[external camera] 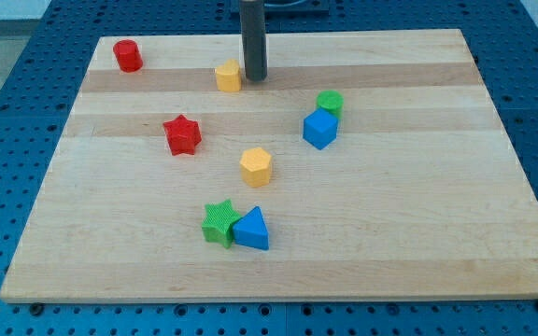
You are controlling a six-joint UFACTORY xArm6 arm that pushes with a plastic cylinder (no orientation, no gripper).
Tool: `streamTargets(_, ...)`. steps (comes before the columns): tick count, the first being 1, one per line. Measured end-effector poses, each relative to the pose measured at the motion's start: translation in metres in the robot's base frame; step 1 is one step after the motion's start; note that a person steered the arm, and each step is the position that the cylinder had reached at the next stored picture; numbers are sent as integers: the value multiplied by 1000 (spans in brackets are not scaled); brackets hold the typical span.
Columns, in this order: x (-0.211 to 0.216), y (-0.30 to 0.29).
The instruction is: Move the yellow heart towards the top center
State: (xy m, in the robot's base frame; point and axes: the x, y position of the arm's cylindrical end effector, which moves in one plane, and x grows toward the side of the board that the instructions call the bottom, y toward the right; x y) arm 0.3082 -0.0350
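Note:
The yellow heart [228,77] lies near the view's top, a little left of centre, on the wooden board [437,233]. My tip [254,77] stands just to the heart's right, touching it or nearly so. The dark rod rises straight up out of the view's top.
A red cylinder [127,56] sits at the top left. A red star [182,134] lies left of centre. A yellow hexagon [256,166] is in the middle. A green cylinder [330,103] touches a blue cube [319,129]. A green star [219,222] touches a blue triangle [251,230].

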Motion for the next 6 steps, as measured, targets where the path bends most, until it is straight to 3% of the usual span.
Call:
streamTargets(1, 38, 17)
streamTargets(2, 64, -5)
streamTargets(3, 63, -46)
streamTargets(4, 12, -46)
streamTargets(6, -3, -46)
